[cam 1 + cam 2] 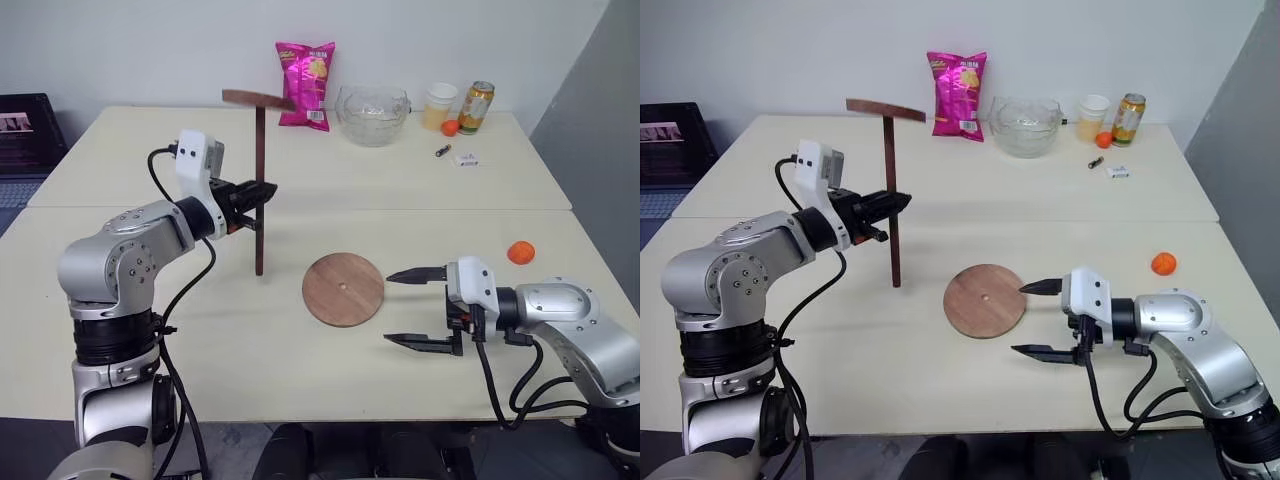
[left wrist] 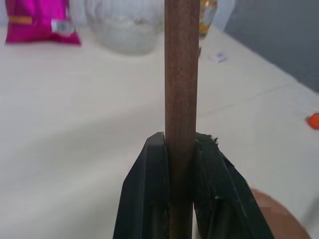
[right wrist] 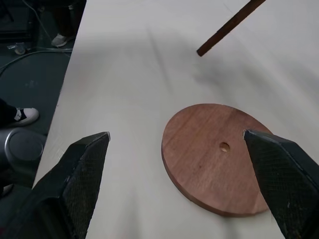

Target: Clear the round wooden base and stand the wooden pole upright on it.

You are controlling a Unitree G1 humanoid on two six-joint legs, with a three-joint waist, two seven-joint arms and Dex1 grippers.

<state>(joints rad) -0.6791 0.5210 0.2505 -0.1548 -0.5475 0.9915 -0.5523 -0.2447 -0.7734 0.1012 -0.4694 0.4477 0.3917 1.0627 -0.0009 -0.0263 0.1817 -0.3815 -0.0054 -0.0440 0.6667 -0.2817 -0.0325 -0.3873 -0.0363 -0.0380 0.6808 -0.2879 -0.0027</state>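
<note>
Left tool [image 1: 262, 196]: clamped tight on the wooden pole [image 1: 259, 215] about midway along the rod, holding it near upright, dark disc end at the top
Right tool [image 1: 418, 308]: jaws spread wide, holding nothing, hovering just beside the round wooden base [image 1: 343, 289] on its right side
Pole position: lower tip close to the bench [image 1: 250, 370], beside the base on its left and apart from it; whether the tip touches the bench I cannot tell
Base: lying flat on the bench, nothing on it, centre hole uncovered
Step in hand: the base looks cleared; carrying the pole over to it
Next move: probably shift the pole right until its tip is over the centre hole, keep it plumb, then lower; the right tool may steady the base
Count: one pole, one base, two tools, one crisp bag [image 1: 306, 85], one glass bowl [image 1: 372, 114], one can [image 1: 476, 107], one cup [image 1: 438, 105], two orange items [image 1: 520, 252]
</note>
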